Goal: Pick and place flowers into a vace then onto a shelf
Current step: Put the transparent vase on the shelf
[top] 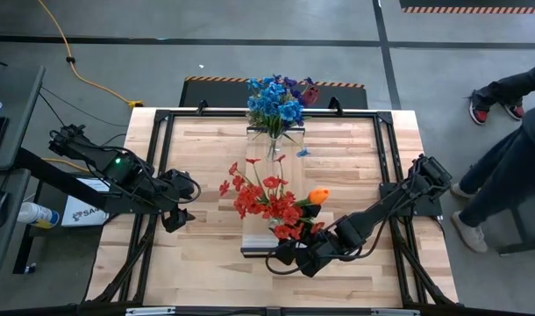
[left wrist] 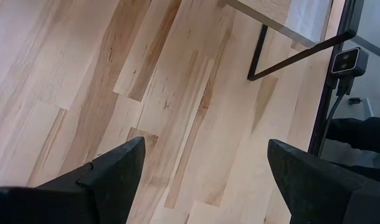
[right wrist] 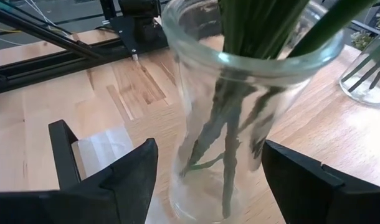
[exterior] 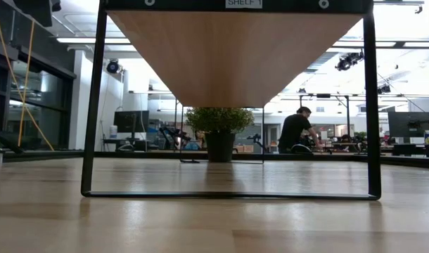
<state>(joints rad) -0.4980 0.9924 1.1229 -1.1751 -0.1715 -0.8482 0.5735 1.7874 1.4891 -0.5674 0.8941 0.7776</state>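
Observation:
A clear glass vase holding green stems stands on the near end of the raised light-wood shelf. Its red blooms and one orange bloom spread above it. My right gripper is open, low at the vase's near side, with one finger on each side of the glass; no touch shows. A second vase with blue and purple flowers stands on the shelf's far end. My left gripper is open over bare tabletop, left of the shelf.
The shelf's black frame legs stand on the butcher-block tabletop. The low view looks under the shelf's underside to a bushy green plant on the tabletop near the shelf's far end. A person's legs are off the table's right side.

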